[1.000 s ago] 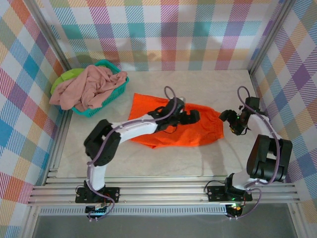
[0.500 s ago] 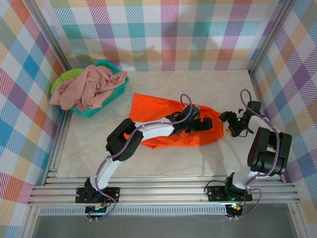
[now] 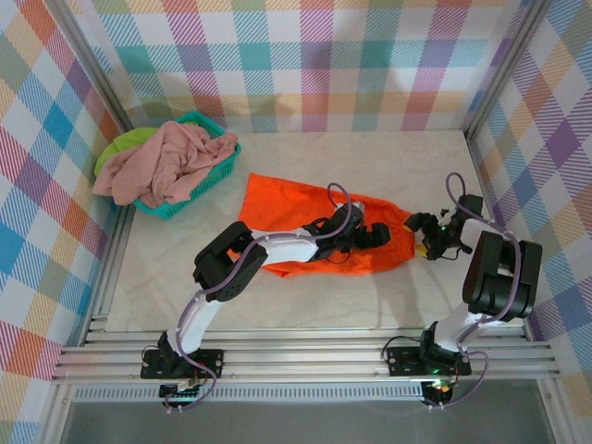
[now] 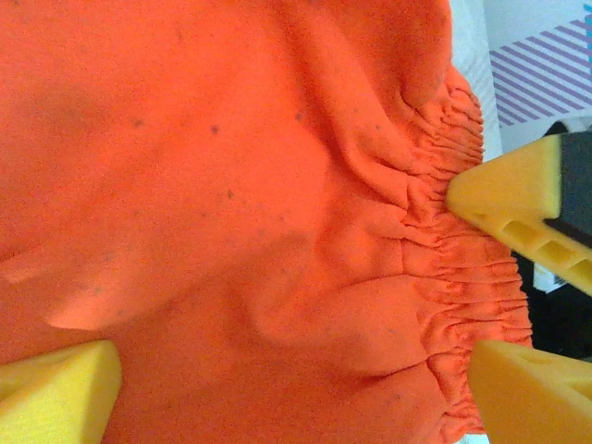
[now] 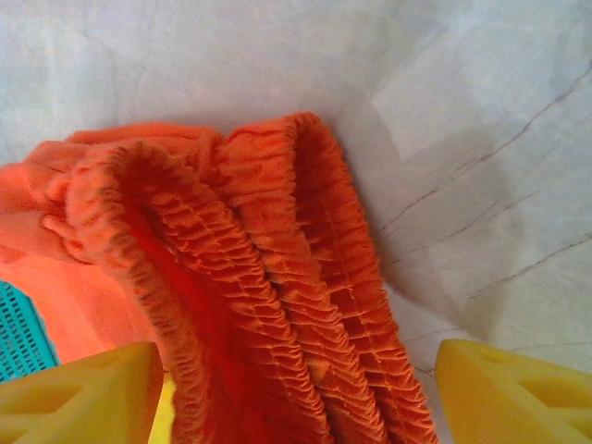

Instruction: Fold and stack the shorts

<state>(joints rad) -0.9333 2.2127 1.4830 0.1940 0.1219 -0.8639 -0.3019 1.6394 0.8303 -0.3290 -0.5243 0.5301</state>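
Note:
The bright orange shorts [image 3: 296,222] lie spread on the table's middle, their gathered waistband [image 5: 305,277] at the right end. My left gripper [image 3: 375,235] hovers open low over the fabric near that waistband, its yellow fingertips [image 4: 55,393] wide apart over orange cloth [image 4: 231,203]. My right gripper [image 3: 422,237] is open at the waistband's end, and the elastic folds run between its fingers [image 5: 518,393] without being pinched. The dusty pink shorts [image 3: 162,162] hang over the basket, with the lime green shorts [image 3: 125,143] under them.
The teal mesh basket [image 3: 190,196] stands at the back left against the checked wall. The right gripper's yellow finger [image 4: 509,199] shows close to the left one. Aluminium rails [image 3: 305,356] run along the near edge.
The left arm has stretched right along the orange shorts until its gripper is near the waistband. The right gripper has moved left and nearer, up to the waistband's end. Both stayed open.

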